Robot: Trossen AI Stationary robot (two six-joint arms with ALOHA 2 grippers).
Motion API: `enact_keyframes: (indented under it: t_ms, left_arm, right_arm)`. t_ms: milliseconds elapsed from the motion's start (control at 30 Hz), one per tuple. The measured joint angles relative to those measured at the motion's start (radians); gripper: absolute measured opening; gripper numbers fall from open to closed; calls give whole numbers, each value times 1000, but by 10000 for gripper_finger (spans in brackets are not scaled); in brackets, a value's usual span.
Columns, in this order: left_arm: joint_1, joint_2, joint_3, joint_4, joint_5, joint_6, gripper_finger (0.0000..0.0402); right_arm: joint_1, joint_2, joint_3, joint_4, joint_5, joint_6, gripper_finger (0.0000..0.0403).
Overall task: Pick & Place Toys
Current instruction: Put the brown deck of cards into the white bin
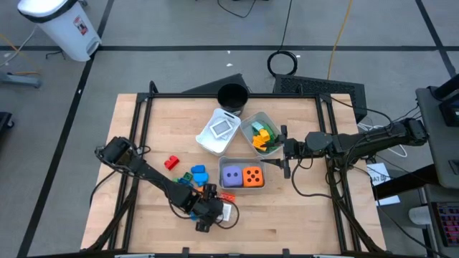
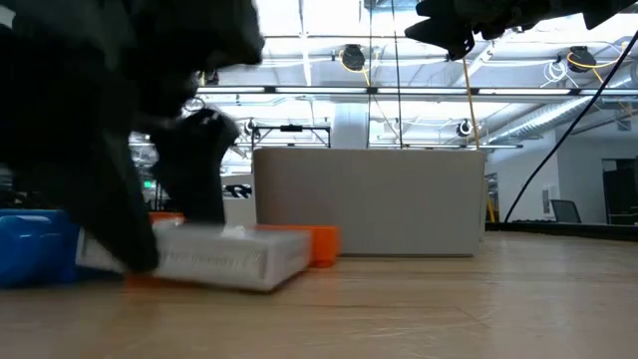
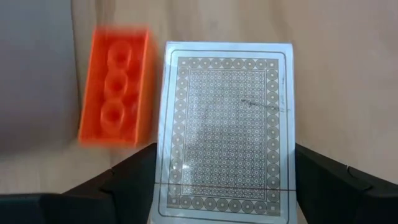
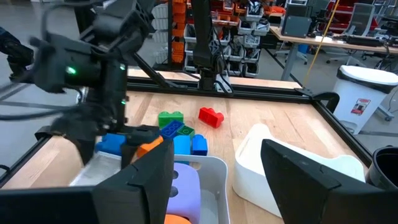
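My left gripper [image 1: 208, 213] is near the table's front edge, shut on a flat clear case with a patterned card face [image 3: 227, 124], which shows white in the high view [image 1: 228, 213]. An orange block [image 3: 117, 93] lies on the wood beside the case. Red [image 1: 171, 163], blue [image 1: 198, 172] and green [image 1: 183, 177] blocks lie on the table to its far left. My right gripper [image 4: 217, 177] is open and empty above the trays [image 1: 287, 150]. A purple die [image 1: 231, 175] and an orange die [image 1: 252, 175] sit in a grey tray. My left gripper pinches the case between its two fingers by the two long edges [image 3: 160, 168], near one short end. The fingers [image 3: 134, 177] come from above, pointing down, and lie across the case. The case lies flat, face up, at or just above the tabletop [image 2: 229, 257]; which, I cannot tell.
A white tray [image 1: 208, 140] holds a square tile, and a grey tray [image 1: 247, 127] holds small yellow, green and orange blocks. A black round cup [image 1: 232, 95] stands at the far edge. Bare wood lies to the front right.
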Motion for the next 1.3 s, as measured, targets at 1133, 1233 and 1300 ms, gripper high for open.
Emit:
enact_keyframes:
  t_ms: [1133,1233,1300]
  left_arm:
    - [575,-291,108,-407,-336,-381,313]
    - [656,-289,13,-275,-253,-359,313]
    - [696,-289,-40,-160,-209,-335,313]
  right_arm:
    - [0,0,0,-2,0,4,215]
    - [0,0,0,-1,0,3,215]
    - [0,0,0,-1,0,3,215]
